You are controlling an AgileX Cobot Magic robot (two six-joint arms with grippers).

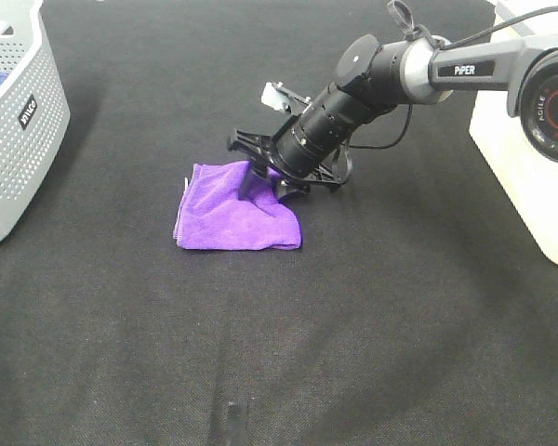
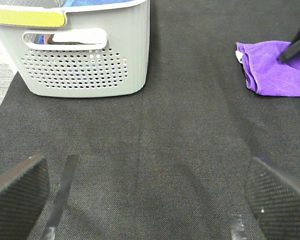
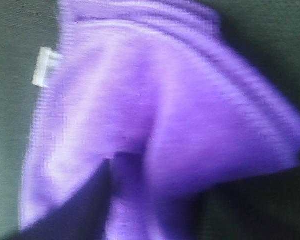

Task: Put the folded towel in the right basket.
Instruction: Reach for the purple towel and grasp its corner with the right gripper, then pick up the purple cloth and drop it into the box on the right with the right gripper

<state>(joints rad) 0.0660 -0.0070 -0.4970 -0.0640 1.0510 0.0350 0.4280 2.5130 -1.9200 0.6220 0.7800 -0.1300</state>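
The folded purple towel [image 1: 234, 216] lies on the black mat near the middle. It also shows in the left wrist view [image 2: 277, 70] and fills the right wrist view [image 3: 155, 125], blurred. My right gripper [image 1: 272, 184] reaches down onto the towel's far right edge, and the cloth bunches up between its fingers, so it looks shut on the towel. The right basket [image 1: 525, 177] is white and stands at the right edge. My left gripper [image 2: 147, 200] is open and empty, low over bare mat, far from the towel.
A grey perforated basket [image 1: 19, 121] stands at the far left, close in front of the left wrist camera [image 2: 85, 55], with something blue inside. The black mat [image 1: 400, 325] covers the table.
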